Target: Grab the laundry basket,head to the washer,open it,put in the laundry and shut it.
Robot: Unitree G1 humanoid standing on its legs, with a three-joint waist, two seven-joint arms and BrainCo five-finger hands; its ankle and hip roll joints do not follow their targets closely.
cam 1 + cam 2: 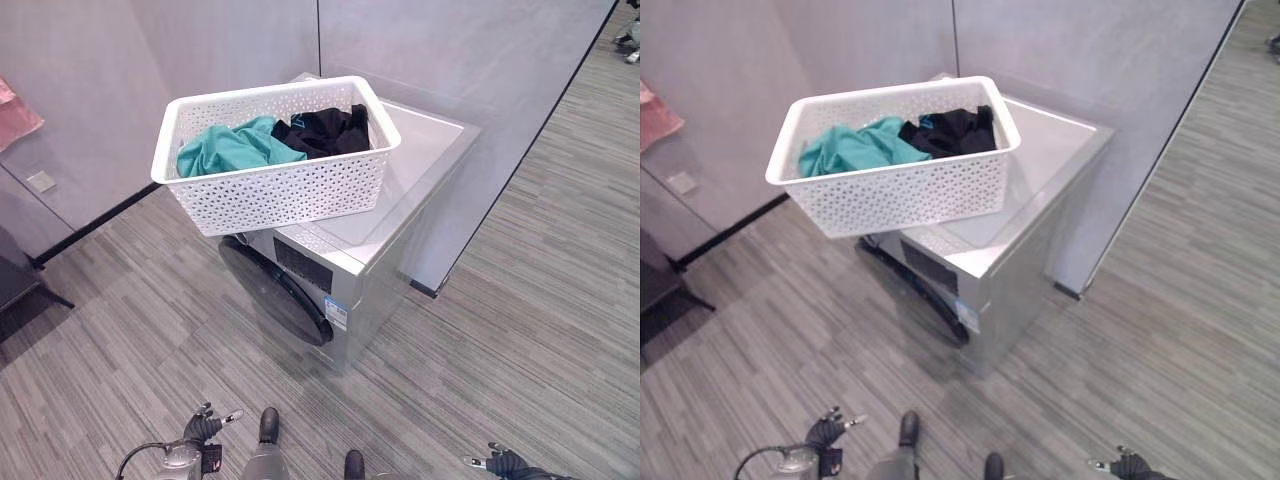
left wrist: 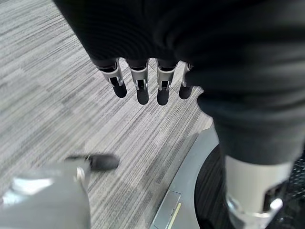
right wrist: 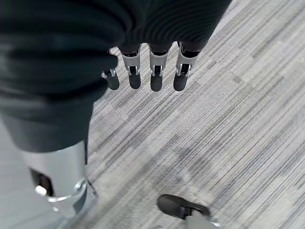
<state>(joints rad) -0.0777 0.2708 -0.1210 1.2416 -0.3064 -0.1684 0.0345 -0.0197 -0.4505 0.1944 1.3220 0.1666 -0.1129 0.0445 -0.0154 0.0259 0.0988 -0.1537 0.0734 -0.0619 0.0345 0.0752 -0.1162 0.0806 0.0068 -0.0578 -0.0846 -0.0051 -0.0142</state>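
A white perforated laundry basket (image 1: 275, 192) stands on top of the silver washer (image 1: 410, 180), overhanging its front left corner. Inside lie a teal garment (image 1: 232, 150) and a black garment (image 1: 325, 130). The washer's round dark door (image 1: 275, 292) faces front-left and stands open. My left hand (image 1: 203, 427) hangs low at the bottom of the view, well short of the washer, its fingers (image 2: 138, 83) straight and holding nothing. My right hand (image 1: 503, 462) hangs at the bottom right, with its fingers (image 3: 152, 71) also straight over bare floor.
Grey partition walls stand behind the washer. A pink cloth (image 1: 15, 115) hangs at the far left above a wall socket (image 1: 41, 181). Dark furniture (image 1: 15, 280) sits at the left edge. Striped grey floor lies between me and the washer.
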